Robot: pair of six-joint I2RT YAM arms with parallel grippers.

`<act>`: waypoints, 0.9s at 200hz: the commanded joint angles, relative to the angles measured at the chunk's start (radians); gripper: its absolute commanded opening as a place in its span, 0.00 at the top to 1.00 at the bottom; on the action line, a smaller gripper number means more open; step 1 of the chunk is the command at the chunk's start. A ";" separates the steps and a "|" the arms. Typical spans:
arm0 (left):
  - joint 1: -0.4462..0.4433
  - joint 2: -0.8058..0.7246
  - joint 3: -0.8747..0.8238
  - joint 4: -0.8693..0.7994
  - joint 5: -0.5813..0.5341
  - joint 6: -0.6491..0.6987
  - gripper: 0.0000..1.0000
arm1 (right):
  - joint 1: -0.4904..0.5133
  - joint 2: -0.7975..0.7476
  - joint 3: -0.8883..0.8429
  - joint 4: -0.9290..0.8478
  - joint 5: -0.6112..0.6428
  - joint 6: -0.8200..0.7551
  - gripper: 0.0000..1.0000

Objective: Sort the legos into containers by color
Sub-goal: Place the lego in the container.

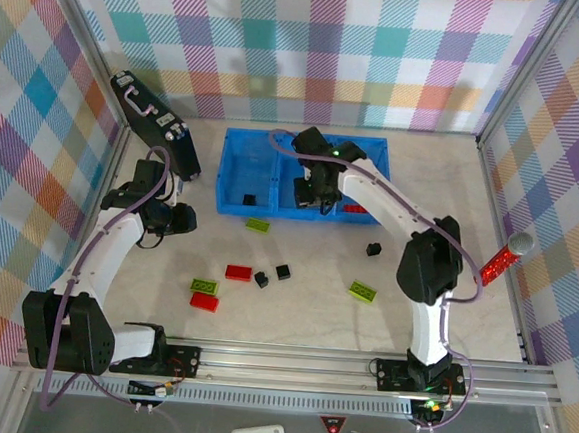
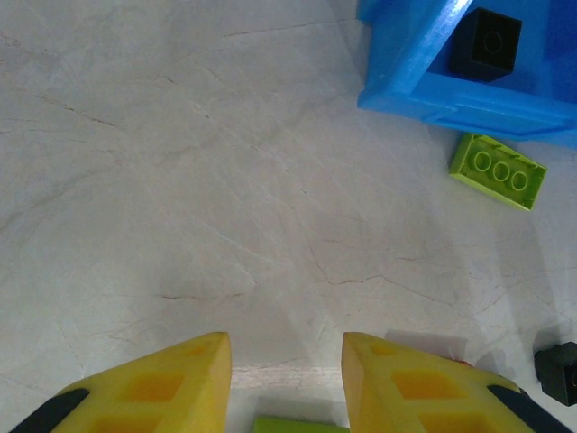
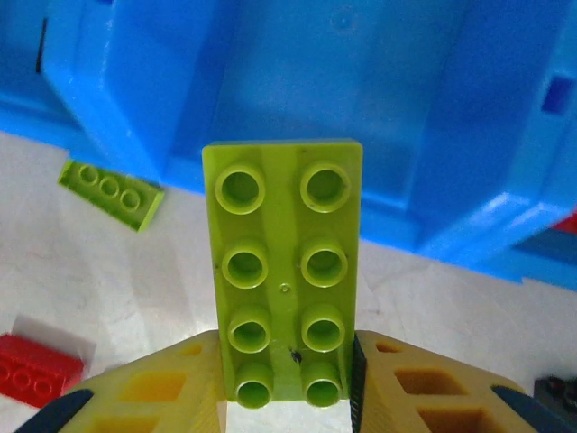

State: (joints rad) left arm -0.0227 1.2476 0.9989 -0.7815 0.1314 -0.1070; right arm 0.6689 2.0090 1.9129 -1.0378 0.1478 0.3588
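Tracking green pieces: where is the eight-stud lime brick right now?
Right wrist view: the lime brick sits clamped in the right pincer, by the near wall of the blue tray, above the table.

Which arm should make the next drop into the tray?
Right. The right tool grips a green brick at the tray's front wall. The left tool hangs over the table, left of the tray.

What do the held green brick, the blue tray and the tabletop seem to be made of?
Green brick: hard glossy plastic, moulded studs catching light. Blue tray: slightly see-through plastic, shiny moulded walls. Tabletop: pale, veined like marble, possibly stone or printed laminate.
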 commanded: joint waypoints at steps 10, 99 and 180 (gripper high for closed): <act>0.015 -0.028 -0.009 0.005 0.019 0.013 0.63 | -0.036 0.106 0.112 -0.037 -0.035 0.005 0.63; 0.015 -0.030 -0.011 0.000 0.031 0.016 0.63 | -0.084 0.403 0.407 -0.088 -0.087 0.008 0.64; 0.015 -0.021 -0.009 0.001 0.042 0.020 0.63 | -0.094 0.547 0.504 -0.070 -0.111 0.028 0.63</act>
State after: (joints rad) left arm -0.0223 1.2461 0.9989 -0.7815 0.1574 -0.1066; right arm 0.5816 2.5050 2.3775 -1.0996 0.0547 0.3634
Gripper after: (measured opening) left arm 0.370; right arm 0.368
